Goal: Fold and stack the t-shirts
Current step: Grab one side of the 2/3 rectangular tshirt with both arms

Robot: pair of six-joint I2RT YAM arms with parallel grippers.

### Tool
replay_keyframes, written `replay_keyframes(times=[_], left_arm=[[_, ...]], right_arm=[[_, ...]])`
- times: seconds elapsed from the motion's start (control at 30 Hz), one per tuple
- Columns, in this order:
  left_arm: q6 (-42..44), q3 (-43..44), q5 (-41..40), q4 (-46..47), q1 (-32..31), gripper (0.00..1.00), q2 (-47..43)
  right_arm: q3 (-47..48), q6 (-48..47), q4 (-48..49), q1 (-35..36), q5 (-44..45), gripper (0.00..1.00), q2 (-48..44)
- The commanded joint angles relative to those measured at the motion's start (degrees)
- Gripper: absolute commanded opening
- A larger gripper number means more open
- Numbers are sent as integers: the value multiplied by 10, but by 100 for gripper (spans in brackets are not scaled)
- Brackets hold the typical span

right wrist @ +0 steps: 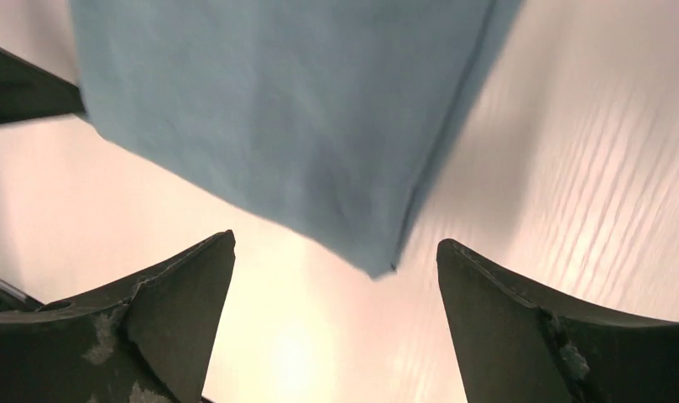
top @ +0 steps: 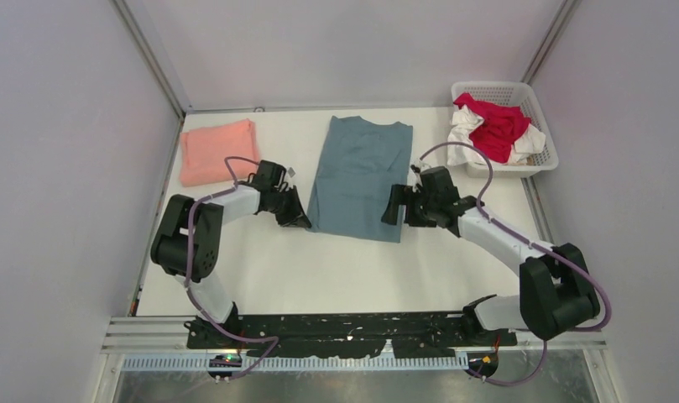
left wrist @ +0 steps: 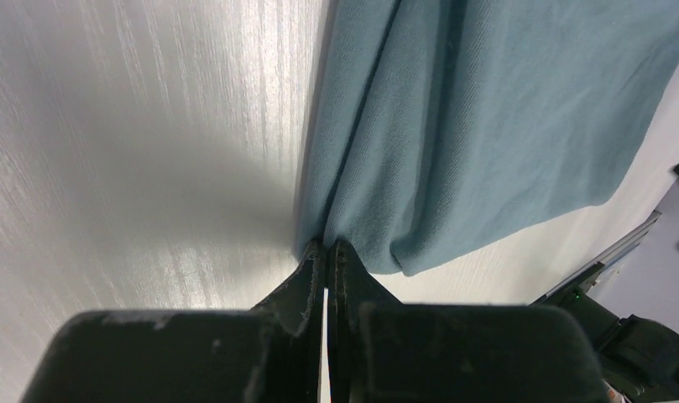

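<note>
Now | left pincer [left wrist: 327,245] clamps teal tee [top: 361,176] corner | right pincer [right wrist: 336,239] apart around opposite corner

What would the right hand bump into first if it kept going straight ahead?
Probably the teal shirt. Its corner lies right ahead of the open right hand, in line with the gap between its fingers. How far is hard to tell.

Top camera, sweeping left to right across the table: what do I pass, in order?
salmon-pink t-shirt → left gripper → teal t-shirt → right gripper → white basket, holding the red t-shirt and white t-shirt.
</note>
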Motion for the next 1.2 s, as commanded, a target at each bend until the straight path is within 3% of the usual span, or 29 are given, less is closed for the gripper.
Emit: replay_keyframes(times=[0.0, 0.1, 0.2, 0.27, 0.43, 0.77, 0.87, 1.0, 1.17], left_arm=[[-2, -38, 13, 30, 2, 0, -30], [-5, -57, 10, 37, 2, 0, -36], [-3, -65, 15, 39, 2, 0, -43], [-4, -71, 16, 40, 2, 0, -48], [-5, -77, 17, 41, 2, 0, -53], [-12, -107, 39, 92, 2, 0, -70], [-12, -122, 20, 87, 2, 0, -88], [-13, -181, 4, 114, 2, 0, -156], [-8, -243, -25, 72, 2, 0, -264]], right_arm=[[-94, 25, -10, 2, -29, 96, -60], [-134, 50, 29, 3, -32, 99, -65], [-146, 62, 61, 3, -28, 94, -49], [-151, 63, 66, 3, -14, 87, -37], [-157, 62, 66, 3, -24, 57, -22], [-169, 60, 85, 3, -10, 33, 1], [-189, 67, 97, 3, -15, 8, -7], [-211, 60, 40, 3, 1, 5, -73], [-244, 45, -48, 3, -22, 5, -172]])
